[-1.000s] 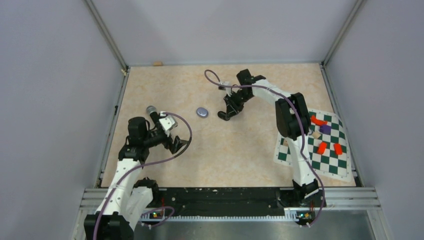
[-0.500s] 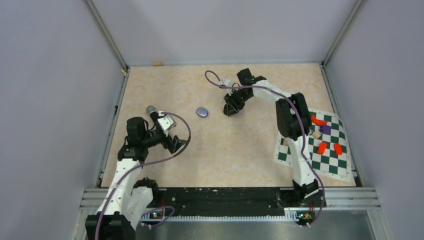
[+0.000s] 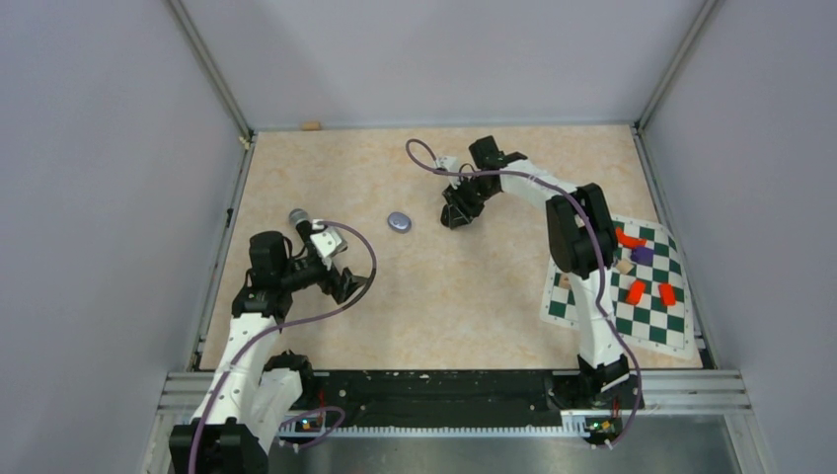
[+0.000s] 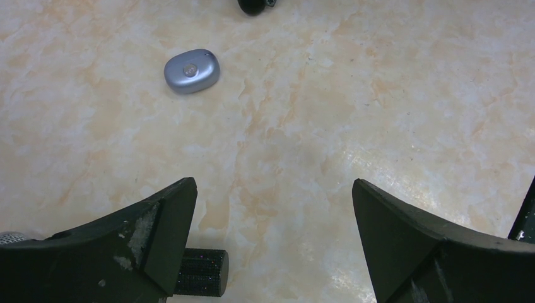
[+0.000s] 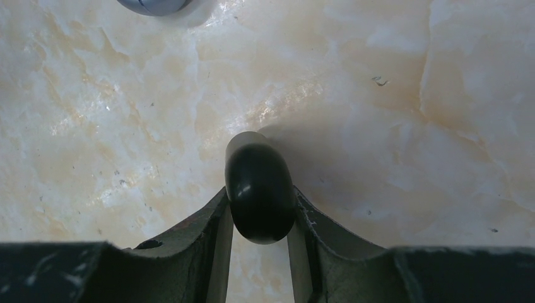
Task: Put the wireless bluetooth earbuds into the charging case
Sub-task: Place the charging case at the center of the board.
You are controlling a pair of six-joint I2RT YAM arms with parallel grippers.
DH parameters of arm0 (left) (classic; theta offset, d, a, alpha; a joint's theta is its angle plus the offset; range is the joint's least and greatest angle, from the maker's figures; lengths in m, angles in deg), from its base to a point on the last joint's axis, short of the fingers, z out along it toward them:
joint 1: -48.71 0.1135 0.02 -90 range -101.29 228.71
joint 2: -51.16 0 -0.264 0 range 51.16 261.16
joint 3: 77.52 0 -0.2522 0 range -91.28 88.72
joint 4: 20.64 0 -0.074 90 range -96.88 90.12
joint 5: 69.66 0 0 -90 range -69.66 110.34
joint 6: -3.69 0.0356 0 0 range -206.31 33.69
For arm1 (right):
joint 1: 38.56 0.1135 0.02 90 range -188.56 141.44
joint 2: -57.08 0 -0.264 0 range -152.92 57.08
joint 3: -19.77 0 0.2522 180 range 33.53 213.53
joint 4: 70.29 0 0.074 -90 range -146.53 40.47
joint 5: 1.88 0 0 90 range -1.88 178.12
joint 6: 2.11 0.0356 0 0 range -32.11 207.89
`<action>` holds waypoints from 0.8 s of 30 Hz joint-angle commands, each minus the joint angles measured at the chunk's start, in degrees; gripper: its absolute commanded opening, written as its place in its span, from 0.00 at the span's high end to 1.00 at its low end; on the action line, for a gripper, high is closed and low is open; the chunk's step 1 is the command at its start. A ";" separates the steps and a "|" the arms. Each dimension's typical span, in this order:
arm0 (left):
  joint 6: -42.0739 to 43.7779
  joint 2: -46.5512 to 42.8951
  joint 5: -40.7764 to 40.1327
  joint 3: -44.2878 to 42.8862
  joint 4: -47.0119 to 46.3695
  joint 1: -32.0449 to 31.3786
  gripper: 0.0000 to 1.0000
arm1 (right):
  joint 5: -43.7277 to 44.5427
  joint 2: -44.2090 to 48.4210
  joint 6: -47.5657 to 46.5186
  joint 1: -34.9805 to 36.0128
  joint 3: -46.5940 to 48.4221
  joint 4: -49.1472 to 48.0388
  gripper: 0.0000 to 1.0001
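The right end effector (image 5: 260, 211) pinched a glossy black earbud (image 5: 258, 180) low over the worktop (image 5: 410, 126), near the grey-blue charging case (image 4: 192, 71). The earbud was probably light, hard and slick, best gripped by its broad flanks. The left end effector (image 4: 271, 189) gaped wide, empty.

We see the left gripper (image 4: 272, 189) with its two black fingers (image 4: 158, 233) spread wide above the beige marbled tabletop (image 4: 391, 95). A silver-blue oval case (image 4: 192, 71) lies closed at upper left. A rounded black object (image 4: 253, 5) is cut by the top edge. A black glittery cylinder (image 4: 200, 273) sits beside the left-hand finger.
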 commanded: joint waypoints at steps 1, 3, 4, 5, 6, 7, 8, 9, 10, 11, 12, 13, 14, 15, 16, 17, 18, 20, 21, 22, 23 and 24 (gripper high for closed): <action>0.36 0.07 2.13 -1.46 -0.94 0.30 0.01 | 1.34 3.11 1.55 -0.37 -2.78 -4.38 0.65; 0.80 0.33 2.24 -1.54 -0.60 0.38 0.01 | 1.51 3.77 2.13 -0.37 -3.17 -5.37 0.65; 0.79 0.34 2.26 -1.62 -0.56 0.40 0.01 | 1.83 4.19 2.52 -0.39 -3.29 -5.85 0.65; 0.74 0.24 2.23 -1.63 -0.57 0.39 0.01 | 2.17 4.66 2.72 -0.32 -3.57 -6.40 0.64; 0.74 0.13 2.32 -1.57 -0.61 0.37 0.01 | 2.35 5.24 3.01 -0.36 -4.06 -7.26 0.64; 0.78 0.09 2.42 -1.48 -0.61 0.45 0.01 | 2.33 5.66 3.13 -0.37 -4.51 -7.89 0.64; 0.86 0.18 2.45 -1.40 -0.61 0.46 0.01 | 2.23 6.11 3.25 -0.34 -4.80 -8.22 0.64; 0.95 0.22 2.48 -1.31 -0.57 0.42 0.01 | 2.14 6.40 3.30 -0.31 -4.85 -8.21 0.63; 0.99 0.33 2.43 -1.36 -0.64 0.38 0.01 | 2.12 6.54 3.39 -0.34 -4.85 -8.16 0.63; 0.91 0.34 2.49 -1.37 -0.63 0.43 0.01 | 2.14 6.79 3.40 -0.34 -4.86 -8.16 0.62; 0.91 0.38 2.62 -1.35 -0.63 0.40 0.01 | 2.05 7.10 3.37 -0.37 -4.93 -8.11 0.62; 1.03 0.44 2.61 -1.36 -0.60 0.44 0.01 | 2.03 7.37 3.23 -0.38 -4.94 -7.92 0.61; 1.02 0.43 2.65 -1.33 -0.61 0.40 0.01 | 1.98 7.65 2.98 -0.32 -4.86 -7.57 0.61; 1.04 0.44 2.65 -1.37 -0.60 0.45 0.01 | 1.95 7.83 2.79 -0.34 -4.75 -7.13 0.60; 0.99 0.40 2.61 -1.37 -0.61 0.38 0.01 | 1.83 8.08 2.52 -0.36 -4.51 -6.46 0.60; 1.02 0.39 2.60 -1.35 -0.60 0.44 0.01 | 1.62 8.31 2.11 -0.37 -4.17 -5.46 0.60; 1.00 0.48 2.64 -1.37 -0.57 0.38 0.01 | 1.38 8.62 1.64 -0.35 -3.75 -4.31 0.60; 1.05 0.52 2.58 -1.37 -0.51 0.38 0.01 | 0.77 9.50 0.44 -0.31 -2.98 -1.73 0.60; 1.04 0.54 2.69 -1.44 -0.52 0.37 0.01 | 0.50 10.25 -0.47 -0.37 -2.83 -0.63 0.60; 1.05 0.63 2.73 -1.41 -0.57 0.41 0.01 | 0.37 11.09 -1.14 -0.35 -2.86 0.07 0.60; 1.05 0.68 2.80 -1.45 -0.61 0.36 0.01 | 0.44 12.05 -1.70 -0.33 -3.10 0.47 0.60; 1.04 0.73 2.82 -1.46 -0.61 0.42 0.01 | 0.61 13.03 -2.29 -0.38 -3.50 0.50 0.59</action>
